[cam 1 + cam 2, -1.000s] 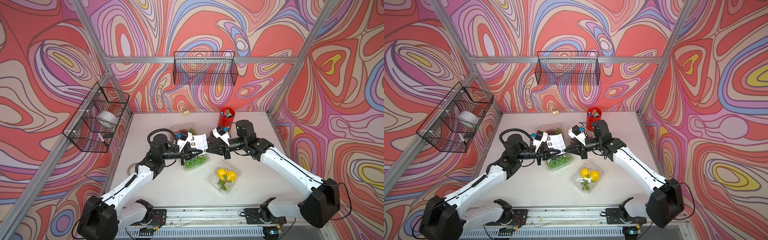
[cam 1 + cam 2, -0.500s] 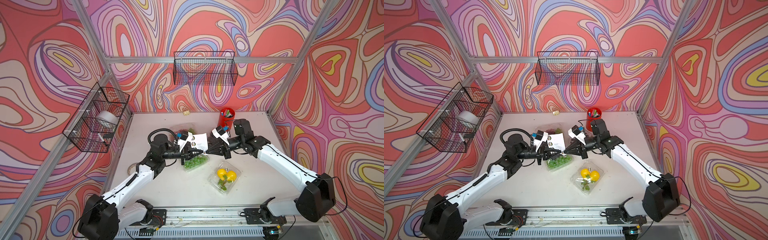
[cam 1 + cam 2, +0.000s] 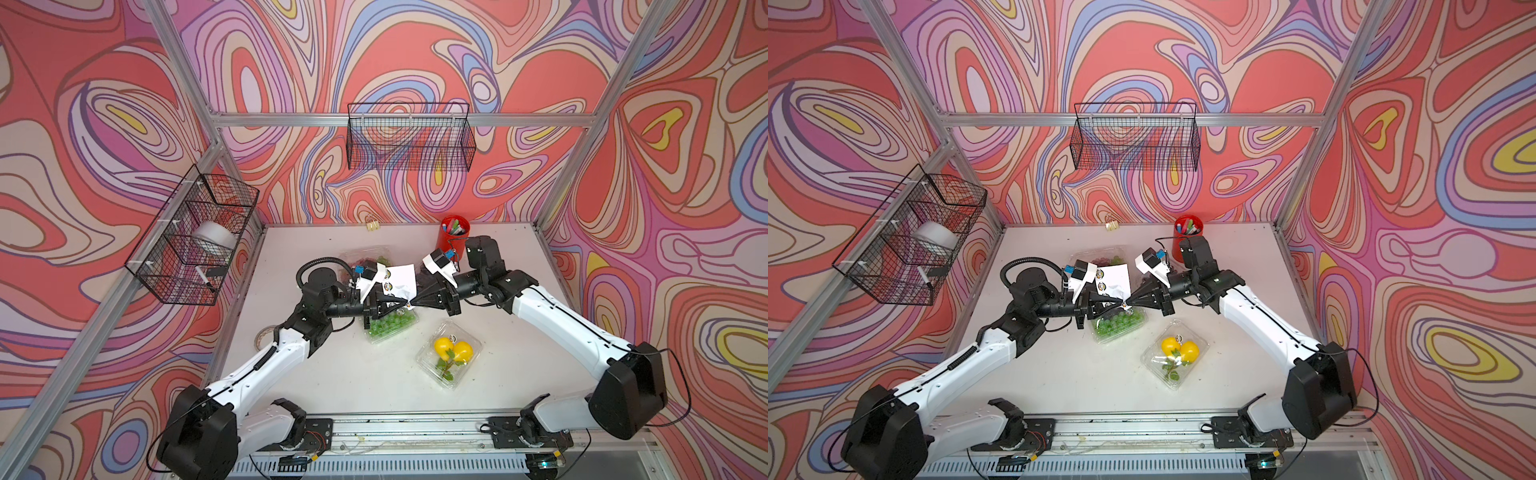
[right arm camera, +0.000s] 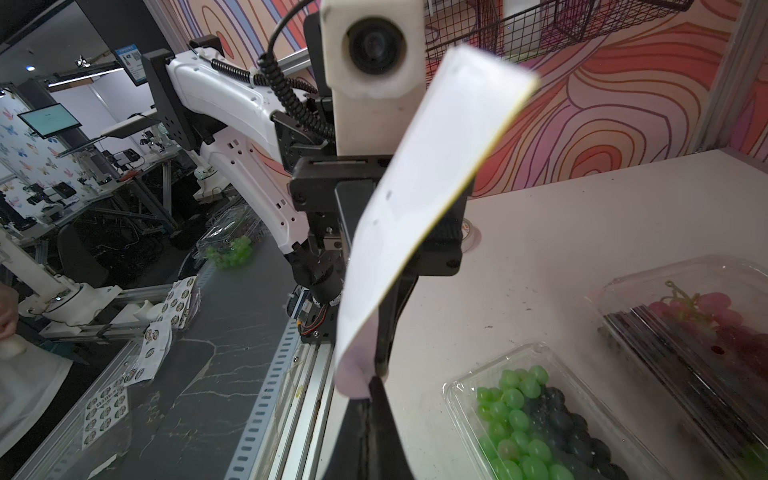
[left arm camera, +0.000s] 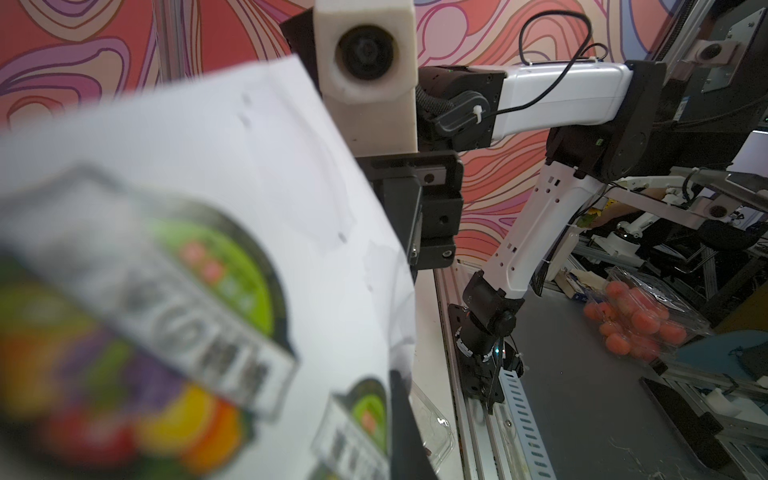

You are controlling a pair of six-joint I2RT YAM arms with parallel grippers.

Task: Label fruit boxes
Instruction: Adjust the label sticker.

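Both tools stay pinched narrow on the sticker sheet (image 3: pixel 401 278), with the left tool (image 3: pixel 392 306) and right tool (image 3: pixel 413 303) tip to tip. Only the right arm's elbow has swung in slightly, so the peel looks unfinished. Directly under the tips sits the green-and-dark grape box (image 3: pixel 390 326), with no label visible. The lemon box (image 3: pixel 451 353) sits well apart, back toward the right arm's base. The red grape box (image 3: pixel 365 262) lies beyond the sheet. The left wrist view shows printed stickers; the right wrist view shows only the sheet's blank back.

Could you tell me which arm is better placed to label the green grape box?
Right, probably: the right hand pinches a corner of the sticker sheet above the green grape box; the left hand holds it.
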